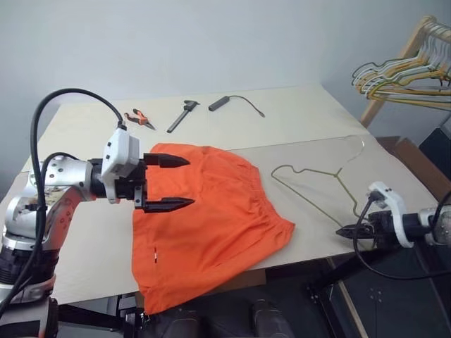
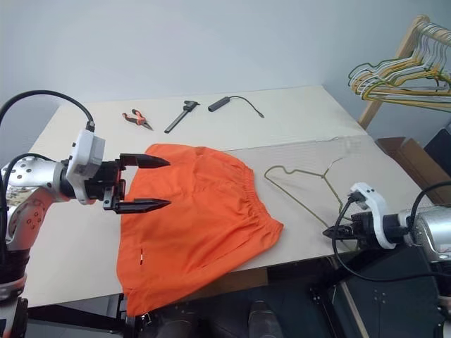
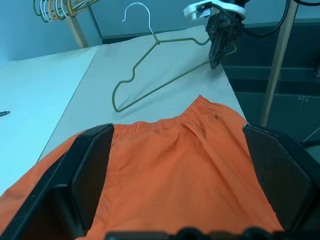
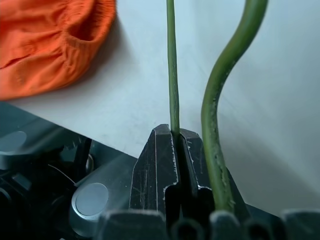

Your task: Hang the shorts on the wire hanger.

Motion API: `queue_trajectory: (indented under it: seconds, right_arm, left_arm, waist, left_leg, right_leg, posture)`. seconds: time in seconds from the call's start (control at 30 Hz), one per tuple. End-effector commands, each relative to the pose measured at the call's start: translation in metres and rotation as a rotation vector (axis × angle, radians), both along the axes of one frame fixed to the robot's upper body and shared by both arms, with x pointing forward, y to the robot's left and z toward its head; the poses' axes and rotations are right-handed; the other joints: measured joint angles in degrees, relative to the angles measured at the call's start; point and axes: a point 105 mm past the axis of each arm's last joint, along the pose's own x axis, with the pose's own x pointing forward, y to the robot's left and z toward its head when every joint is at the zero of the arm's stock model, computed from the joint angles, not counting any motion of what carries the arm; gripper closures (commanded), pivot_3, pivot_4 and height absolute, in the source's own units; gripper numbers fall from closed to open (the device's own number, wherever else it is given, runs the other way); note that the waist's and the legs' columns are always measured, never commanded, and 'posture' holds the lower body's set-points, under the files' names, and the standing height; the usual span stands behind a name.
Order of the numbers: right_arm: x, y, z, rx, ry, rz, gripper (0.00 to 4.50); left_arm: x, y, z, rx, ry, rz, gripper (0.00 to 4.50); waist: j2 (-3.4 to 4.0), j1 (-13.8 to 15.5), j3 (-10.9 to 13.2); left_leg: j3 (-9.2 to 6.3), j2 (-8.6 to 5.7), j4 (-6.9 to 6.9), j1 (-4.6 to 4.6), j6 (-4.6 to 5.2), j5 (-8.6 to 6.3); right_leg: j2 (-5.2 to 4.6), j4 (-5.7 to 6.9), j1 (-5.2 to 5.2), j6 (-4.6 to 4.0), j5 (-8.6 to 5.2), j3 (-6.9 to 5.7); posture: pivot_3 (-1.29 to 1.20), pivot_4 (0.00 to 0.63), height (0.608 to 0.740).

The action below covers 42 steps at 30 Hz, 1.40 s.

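Note:
The orange shorts [image 1: 211,218] lie flat on the table, waistband toward the right, one leg hanging over the front edge. My left gripper [image 1: 187,182] hovers open well above their left part, with nothing between its fingers. The wire hanger [image 1: 310,172] lies on the table to the right of the shorts, its hook pointing to the far right. At the table's front right edge my right gripper [image 1: 345,231] is shut on the hanger's near corner. The right wrist view shows the thin wire [image 4: 172,75] pinched between the closed fingers, with the waistband [image 4: 45,40] close by.
Orange-handled pliers [image 1: 139,118], a black tool [image 1: 182,116] and a black corded piece [image 1: 229,101] lie at the back of the table [image 1: 84,232]. A wooden rack with bunched hangers [image 1: 402,74] stands at the far right, above a cardboard box [image 1: 416,158].

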Motion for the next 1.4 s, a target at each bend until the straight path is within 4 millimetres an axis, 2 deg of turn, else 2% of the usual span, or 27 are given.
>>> queue_trajectory:
  seconds: [0.03,0.33,0.53,0.83,1.03,1.27,1.4]
  right_arm:
    - [0.003,0.011,0.007,0.042,-0.01,0.049,4.5]
    - [-0.011,0.025,0.014,0.127,0.043,0.155,4.5]
    - [-0.006,0.027,0.021,0.146,0.022,0.184,4.5]
    - [-0.03,0.022,0.009,0.107,0.143,0.267,4.5]
    - [-0.007,0.028,0.01,0.128,0.093,0.222,4.5]
    - [-0.009,0.032,0.008,0.128,0.116,0.284,4.5]
    - [0.006,0.033,0.012,0.138,0.082,0.246,4.5]
  left_arm:
    - [-0.004,0.001,0.013,-0.012,-0.057,-0.01,0.02]
    - [-0.014,0.004,0.011,-0.001,-0.055,-0.011,0.02]
    - [-0.014,0.005,0.009,0.011,-0.054,-0.001,0.02]
    - [-0.019,0.007,0.008,0.044,-0.057,-0.002,0.02]
    - [-0.023,0.006,0.004,0.044,-0.055,-0.001,0.02]
    - [-0.02,0.002,0.006,0.011,-0.072,0.013,0.02]
    - [-0.023,0.0,0.001,0.0,-0.062,0.02,0.02]
  waist:
    - [0.0,0.0,0.0]
    - [0.02,0.5,0.0]
    - [0.02,0.9,0.0]
    - [0.02,2.5,0.0]
    - [0.02,2.7,0.0]
    - [0.04,3.8,0.0]
    - [0.04,3.8,0.0]
  left_leg:
    - [0.0,0.0,0.0,-0.01,0.03,-0.02]
    - [-0.03,0.01,-0.01,-0.1,0.08,-0.06]
    - [-0.02,0.02,0.0,-0.08,0.08,-0.06]
    - [-0.02,0.01,-0.01,-0.11,0.14,-0.09]
    - [0.03,0.06,-0.01,-0.08,0.13,-0.09]
    - [-0.02,-0.01,-0.01,-0.17,0.16,-0.12]
    - [0.01,0.0,0.0,-0.17,0.16,-0.13]
  right_leg:
    - [0.0,-0.02,-0.01,0.0,0.0,0.0]
    - [-0.01,-0.16,-0.04,0.03,0.01,-0.02]
    - [0.01,-0.2,-0.01,0.05,0.03,-0.03]
    - [0.0,-0.38,-0.03,0.08,0.05,-0.06]
    - [0.03,-0.42,0.0,0.05,0.1,-0.06]
    - [0.01,-0.47,-0.07,0.07,0.1,-0.08]
    - [-0.01,-0.48,-0.07,0.08,0.13,-0.08]
  posture:
    - [-0.05,0.072,0.74]
    - [-0.03,0.075,0.74]
    - [0.0,0.067,0.74]
    - [0.04,0.072,0.74]
    - [0.04,0.069,0.74]
    - [0.05,0.057,0.74]
    - [0.04,0.06,0.74]
